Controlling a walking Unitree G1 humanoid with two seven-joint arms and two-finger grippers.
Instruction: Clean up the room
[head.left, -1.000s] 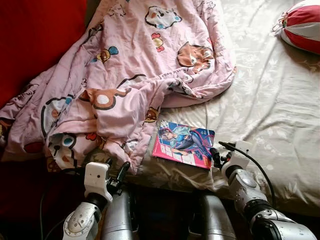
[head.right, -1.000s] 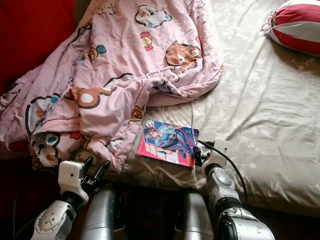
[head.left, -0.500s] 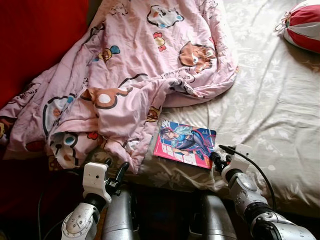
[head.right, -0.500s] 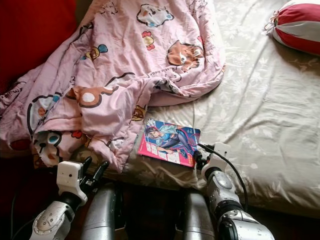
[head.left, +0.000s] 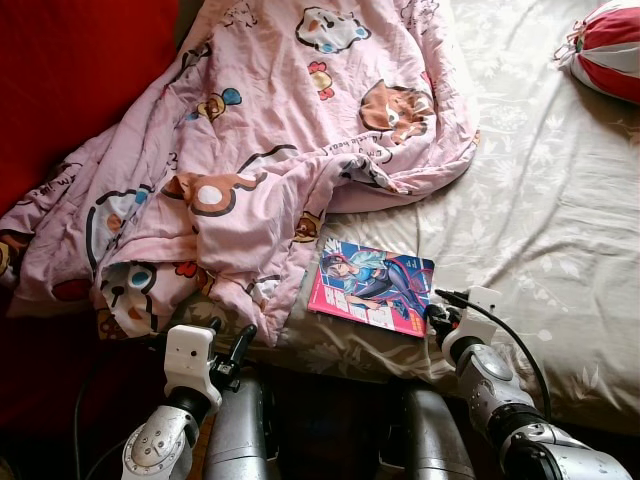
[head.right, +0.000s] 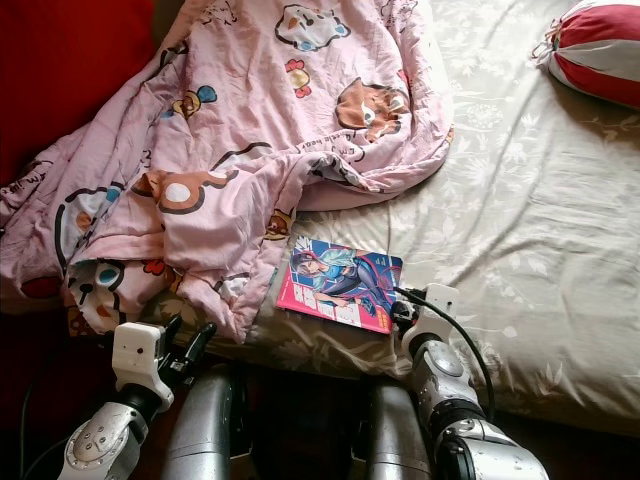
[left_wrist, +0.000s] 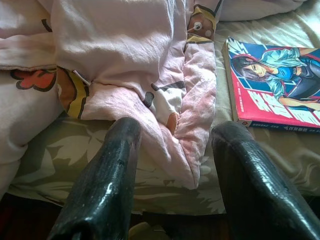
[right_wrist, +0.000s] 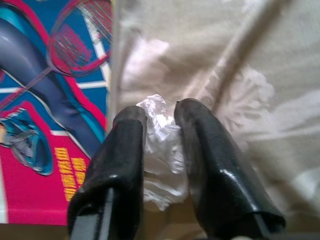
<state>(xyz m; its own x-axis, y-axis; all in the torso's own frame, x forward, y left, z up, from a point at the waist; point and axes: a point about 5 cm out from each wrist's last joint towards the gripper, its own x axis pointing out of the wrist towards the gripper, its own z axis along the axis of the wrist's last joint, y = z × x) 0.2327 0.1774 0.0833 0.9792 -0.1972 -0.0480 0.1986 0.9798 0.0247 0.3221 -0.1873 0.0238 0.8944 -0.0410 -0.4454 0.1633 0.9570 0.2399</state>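
Right wrist view: the right tool (right_wrist: 159, 135) pinches a crumpled clear plastic wrapper (right_wrist: 159, 150) at the bed (head.left: 540, 230) edge, just beside the glossy comic book (head.left: 372, 286). Risk: thin, crinkly plastic may slip out during lifting. The left tool (left_wrist: 175, 165) is spread wide near the soft, wrinkled pink quilt (head.left: 250, 150).

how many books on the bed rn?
1. A pink-and-blue illustrated paperback book lies flat on the beige floral bedsheet near the front edge, beside the pink cartoon-print blanket, just ahead of the right gripper. The blanket could hide more.
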